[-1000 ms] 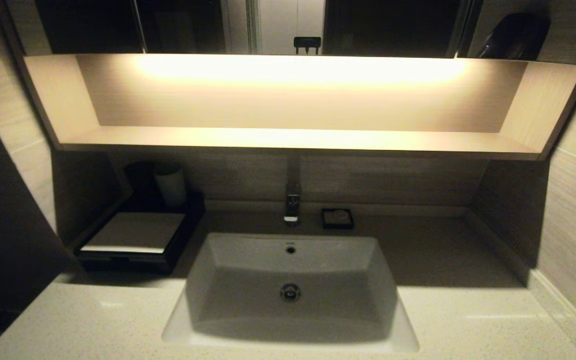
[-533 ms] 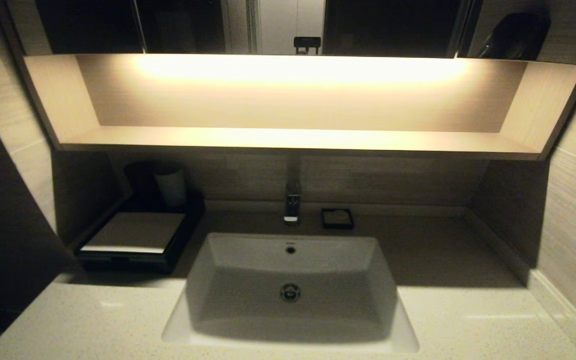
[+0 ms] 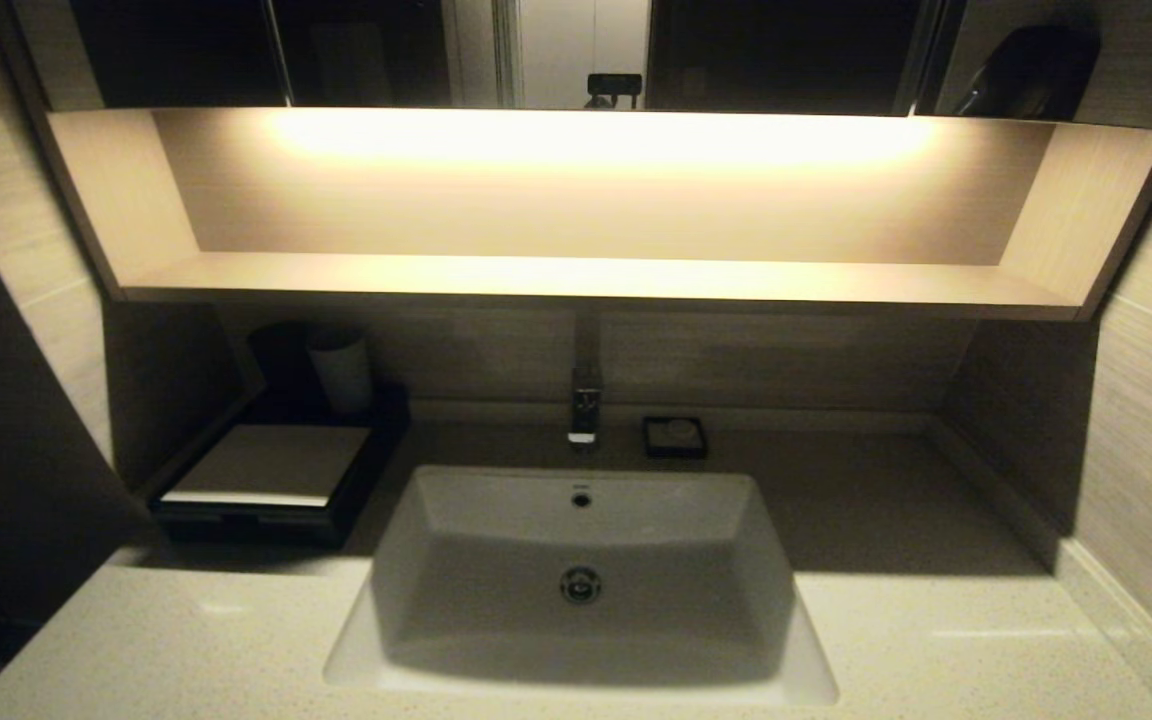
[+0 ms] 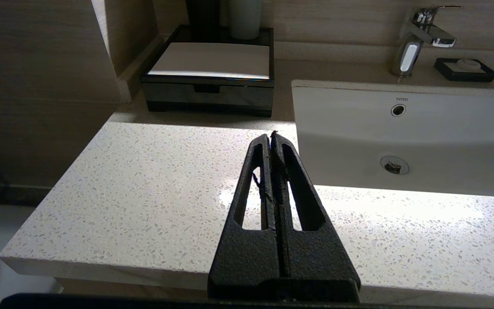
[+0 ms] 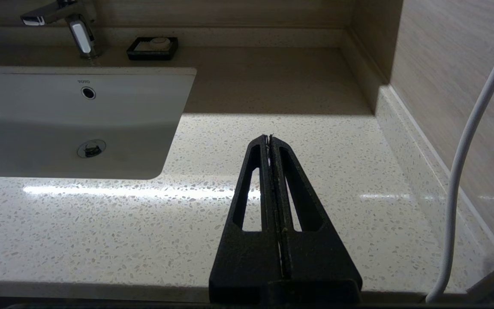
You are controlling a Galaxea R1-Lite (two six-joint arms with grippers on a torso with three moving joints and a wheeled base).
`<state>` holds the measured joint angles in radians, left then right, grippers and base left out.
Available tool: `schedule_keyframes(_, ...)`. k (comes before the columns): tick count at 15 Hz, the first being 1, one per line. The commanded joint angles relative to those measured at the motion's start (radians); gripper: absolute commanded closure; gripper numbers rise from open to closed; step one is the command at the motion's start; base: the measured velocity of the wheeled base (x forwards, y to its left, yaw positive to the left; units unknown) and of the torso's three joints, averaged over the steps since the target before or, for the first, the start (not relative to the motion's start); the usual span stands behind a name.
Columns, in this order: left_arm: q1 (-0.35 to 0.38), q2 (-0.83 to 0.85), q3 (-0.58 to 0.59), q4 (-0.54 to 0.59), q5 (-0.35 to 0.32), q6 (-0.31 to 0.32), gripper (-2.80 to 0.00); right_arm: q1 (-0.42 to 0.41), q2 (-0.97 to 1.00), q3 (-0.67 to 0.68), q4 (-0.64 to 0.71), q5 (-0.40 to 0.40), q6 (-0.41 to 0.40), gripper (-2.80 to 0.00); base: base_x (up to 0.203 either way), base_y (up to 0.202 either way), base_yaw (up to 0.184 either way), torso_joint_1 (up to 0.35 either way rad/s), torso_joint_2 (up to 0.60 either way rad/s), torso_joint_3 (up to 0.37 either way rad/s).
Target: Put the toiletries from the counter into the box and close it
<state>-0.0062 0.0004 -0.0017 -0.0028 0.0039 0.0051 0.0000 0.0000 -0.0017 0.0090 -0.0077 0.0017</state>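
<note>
Head view, by descending size: counter [image 3: 936, 640]; box [image 3: 271, 480] at its far left corner, drawer shut, ahead of the nearer left gripper [image 4: 271, 136]; right gripper [image 5: 269, 138] opposite; both pressed closed, empty; soap visible beside the tap.

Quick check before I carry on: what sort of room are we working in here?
Most likely a hotel-style bathroom vanity: a white basin sunk into a speckled stone counter, a chrome tap behind it, and a soap dish beside the tap.
</note>
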Motion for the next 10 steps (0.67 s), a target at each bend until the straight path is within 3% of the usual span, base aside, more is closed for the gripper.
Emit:
schedule_keyframes(1, 0.0, 0.001, 0.0, 0.0, 0.001, 0.0, 0.0, 0.0, 0.0, 0.0, 0.0, 0.0, 0.0, 0.0, 0.0, 0.0, 0.0, 0.0, 0.0, 0.0)
schedule_keyframes(10, 0.0, 0.001, 0.0, 0.0, 0.001, 0.0, 0.0, 0.0, -0.002, 0.0, 0.0, 0.0, -0.008, 0.0, 0.0, 0.0, 0.0, 0.0, 0.0, 0.0)
